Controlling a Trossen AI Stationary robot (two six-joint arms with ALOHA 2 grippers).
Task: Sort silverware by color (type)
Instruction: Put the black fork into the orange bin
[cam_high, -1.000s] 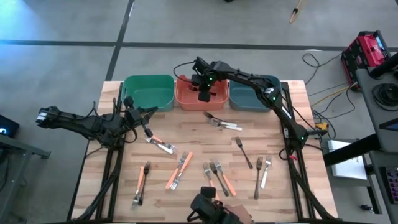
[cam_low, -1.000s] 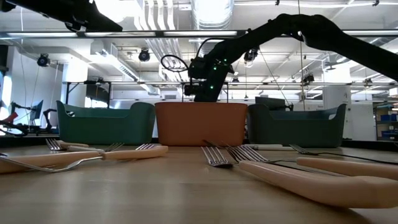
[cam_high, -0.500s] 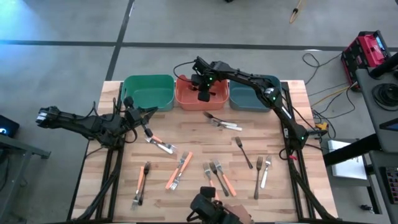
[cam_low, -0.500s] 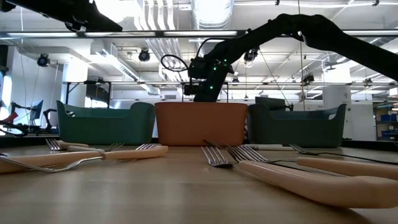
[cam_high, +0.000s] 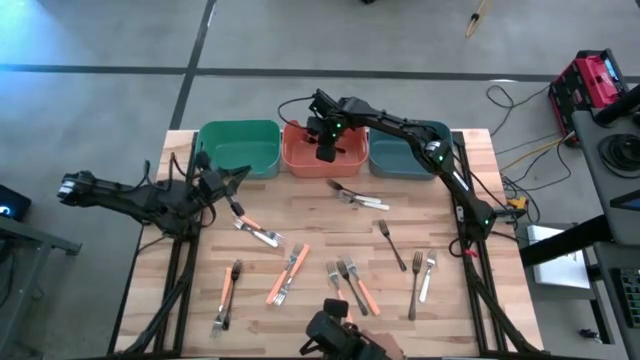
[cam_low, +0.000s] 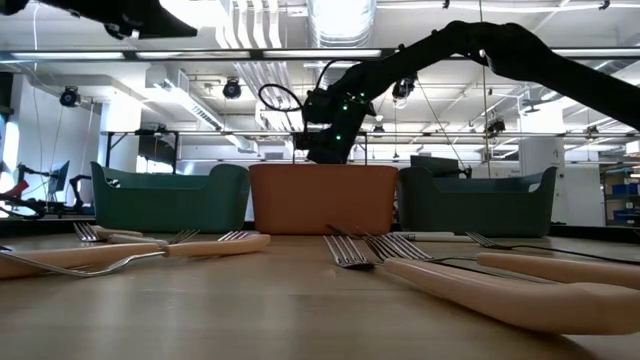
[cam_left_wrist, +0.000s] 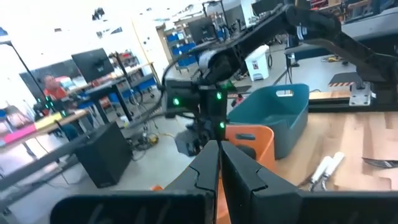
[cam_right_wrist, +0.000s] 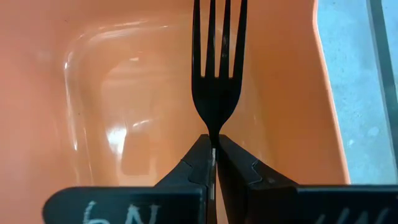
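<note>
My right gripper (cam_high: 327, 153) hangs over the orange bin (cam_high: 300, 160), pointing down into it, shut on a dark-looking fork (cam_right_wrist: 216, 68) whose tines point sideways. In the low view it (cam_low: 322, 148) shows just above the bin's rim (cam_low: 323, 168). My left gripper (cam_high: 239, 208) is shut and held above the table's left part; in its wrist view the fingertips (cam_left_wrist: 216, 155) touch nothing that I can see. Several forks with orange, dark or pale handles lie flat on the wood, among them one (cam_high: 259, 234) close to the left gripper. My right gripper pinches the fork by its neck (cam_right_wrist: 214, 138), just behind the tines, between the two fingertips. The fingers come from above and lie across the fork. It is lifted clear and is held about level inside the orange bin; its handle is mostly hidden behind the fingers.
A green bin (cam_high: 238, 148) and a teal bin (cam_high: 395, 160) flank the orange one along the far edge. Two pale-handled forks (cam_high: 358, 197) lie in front of the bins. More forks (cam_high: 288, 272) (cam_high: 420, 275) are scattered over the near half. A dark device (cam_high: 335, 335) sits at the near edge.
In the low view my right gripper has held still over the orange bin, staying shut on the fork. My left arm has lifted slightly.
</note>
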